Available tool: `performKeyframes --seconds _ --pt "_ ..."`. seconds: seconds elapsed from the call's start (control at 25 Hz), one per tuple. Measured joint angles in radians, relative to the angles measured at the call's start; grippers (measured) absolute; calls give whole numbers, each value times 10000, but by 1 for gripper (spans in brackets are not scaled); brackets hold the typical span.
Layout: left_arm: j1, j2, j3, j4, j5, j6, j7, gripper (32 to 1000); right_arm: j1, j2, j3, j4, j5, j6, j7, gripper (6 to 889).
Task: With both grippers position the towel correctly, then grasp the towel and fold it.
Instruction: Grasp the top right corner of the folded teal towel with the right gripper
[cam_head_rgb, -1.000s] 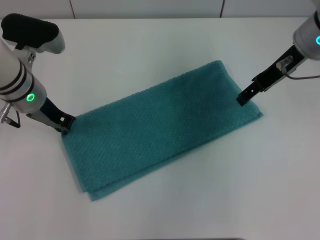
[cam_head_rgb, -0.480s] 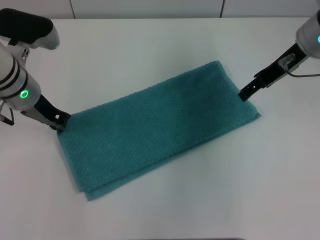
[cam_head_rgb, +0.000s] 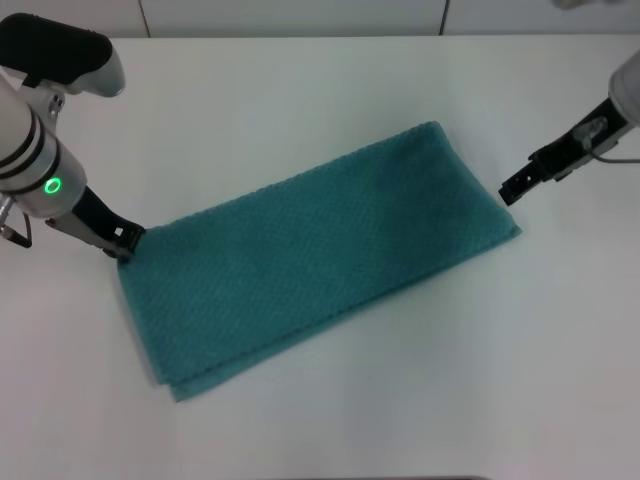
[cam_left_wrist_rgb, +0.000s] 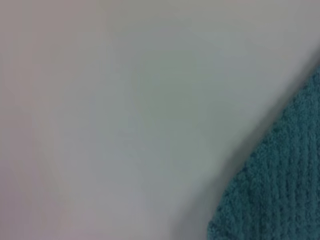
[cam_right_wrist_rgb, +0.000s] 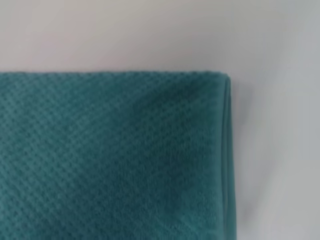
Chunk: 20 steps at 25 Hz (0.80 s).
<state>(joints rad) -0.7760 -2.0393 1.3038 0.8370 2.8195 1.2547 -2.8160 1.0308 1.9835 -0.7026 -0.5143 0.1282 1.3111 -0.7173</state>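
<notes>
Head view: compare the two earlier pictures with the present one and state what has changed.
The right gripper has drawn back off the towel toward the robot's right and now sits clear of its edge. The left gripper remains at the towel's left corner; the towel lies nearly unchanged.

Bright, even light; left wrist view blurred.

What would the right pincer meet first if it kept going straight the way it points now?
Most likely the towel. In the head view the right pincer sits just off the towel's right short edge, aimed down and toward it. Its height above the table is unclear, so it might pass over that edge.
</notes>
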Motion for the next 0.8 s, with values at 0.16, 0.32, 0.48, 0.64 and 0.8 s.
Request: performKeyframes --seconds 0.16,0.32,0.48,0.64,0.8 --pt "-3 -4 -1 -10 0 0 0 96 -35 7 -36 253 -26 -523 3 851" --pt "-10 -8 0 -21 0 1 -2 96 -84 71 -12 322 6 -856 -33 851" --pt "-34 -9 -1 -36 0 1 -3 96 -106 77 6 822 27 -1426 -55 851" --pt "-48 -17 0 -49 0 -3 -3 96 -114 77 4 1307 34 -1935 -82 851" --pt "-73 -24 -1 -57 -8 -10 -3 96 -206 106 1 1461 37 -2223 -92 852"
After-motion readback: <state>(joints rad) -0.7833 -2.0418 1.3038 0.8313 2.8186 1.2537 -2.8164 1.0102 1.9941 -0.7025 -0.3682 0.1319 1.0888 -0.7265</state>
